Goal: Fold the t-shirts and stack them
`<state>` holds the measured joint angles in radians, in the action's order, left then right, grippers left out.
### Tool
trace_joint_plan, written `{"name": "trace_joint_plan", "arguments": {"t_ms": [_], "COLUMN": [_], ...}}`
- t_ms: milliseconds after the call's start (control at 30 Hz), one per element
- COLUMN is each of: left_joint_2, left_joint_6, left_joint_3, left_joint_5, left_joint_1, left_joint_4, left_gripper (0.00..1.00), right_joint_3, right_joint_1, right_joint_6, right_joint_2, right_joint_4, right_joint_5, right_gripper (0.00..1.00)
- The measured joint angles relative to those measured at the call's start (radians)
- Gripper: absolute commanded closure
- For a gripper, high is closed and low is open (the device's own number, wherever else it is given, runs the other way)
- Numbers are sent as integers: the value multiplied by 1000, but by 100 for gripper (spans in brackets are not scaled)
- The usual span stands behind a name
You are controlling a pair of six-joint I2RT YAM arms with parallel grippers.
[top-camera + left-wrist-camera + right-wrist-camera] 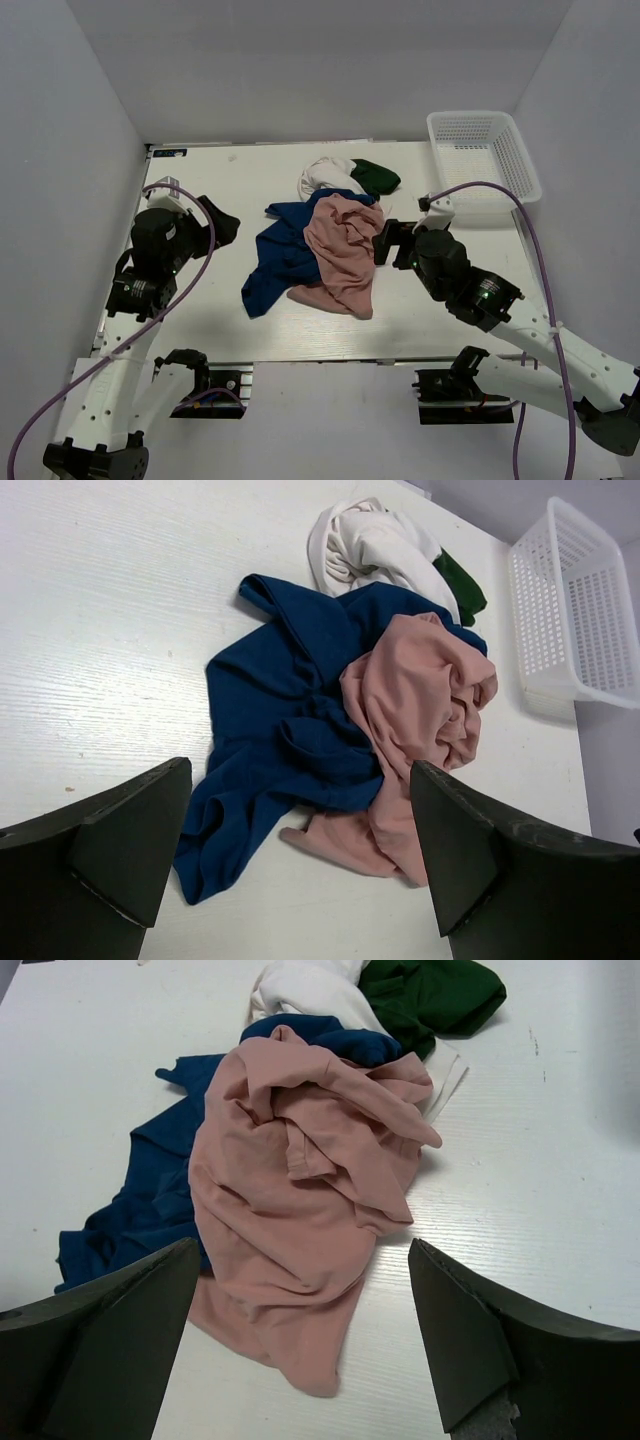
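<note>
Top external view: the left pincer (222, 222) hangs spread over the white table (200, 320), gripping nothing, with the heap of t-shirts ahead of its tips. The right pincer (388, 240), likewise spread and empty, faces the dusty pink shirt (340, 255) just beside it. That shirt lies draped over the blue shirt (275, 260). The cream shirt (328, 175), with a dark green one beside it, is bunched at the heap's far end. A white mesh basket (520, 150) stands behind the right pincer.

Left wrist view: ahead of the wide-set fingers (130, 850) lies the blue shirt, with the pink one touching it on the right, the cream one farther ahead and the basket far right.

Right wrist view: the pink shirt lies close ahead, centred between the wide-set fingers (470, 1350), with blue showing to the left and cream and green beyond.
</note>
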<state>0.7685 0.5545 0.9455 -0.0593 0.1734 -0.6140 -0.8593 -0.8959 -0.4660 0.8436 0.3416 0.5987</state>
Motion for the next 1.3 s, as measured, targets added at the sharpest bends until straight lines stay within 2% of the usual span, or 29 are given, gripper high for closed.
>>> {"name": "trace_joint_plan", "arguments": {"t_ms": [200, 333, 633, 1000, 1100, 1133, 1200, 1233, 1300], "left_joint_2": [-25, -41, -36, 68, 67, 66, 64, 64, 63], "left_joint_6": [-2, -1, 11, 23, 23, 23, 23, 23, 23], "left_joint_3": [0, -2, -6, -6, -6, -6, -6, -6, -6], "left_joint_5": [4, 8, 48, 48, 48, 48, 48, 48, 48], "left_joint_1": [0, 0, 0, -2, -2, -2, -2, -2, -2], "left_joint_4": [-4, -9, -54, -89, -90, -89, -90, -89, -90], "left_gripper": [0, 0, 0, 0, 0, 0, 0, 0, 0], "right_joint_3": [36, 42, -37, 4, -4, -14, -36, -45, -73], "right_joint_1": [1, 2, 0, 4, 16, 21, 34, 41, 57], "right_joint_6": [54, 98, 208, 291, 306, 308, 312, 312, 307], "right_joint_2": [-16, 37, 404, 692, 766, 787, 812, 813, 805], "right_joint_4": [-31, -57, -64, -232, -287, -293, -299, -298, -281], "right_joint_5": [-32, -89, -219, -262, -244, -237, -227, -222, -207], "right_gripper": [10, 10, 10, 11, 37, 54, 77, 100, 100]}}
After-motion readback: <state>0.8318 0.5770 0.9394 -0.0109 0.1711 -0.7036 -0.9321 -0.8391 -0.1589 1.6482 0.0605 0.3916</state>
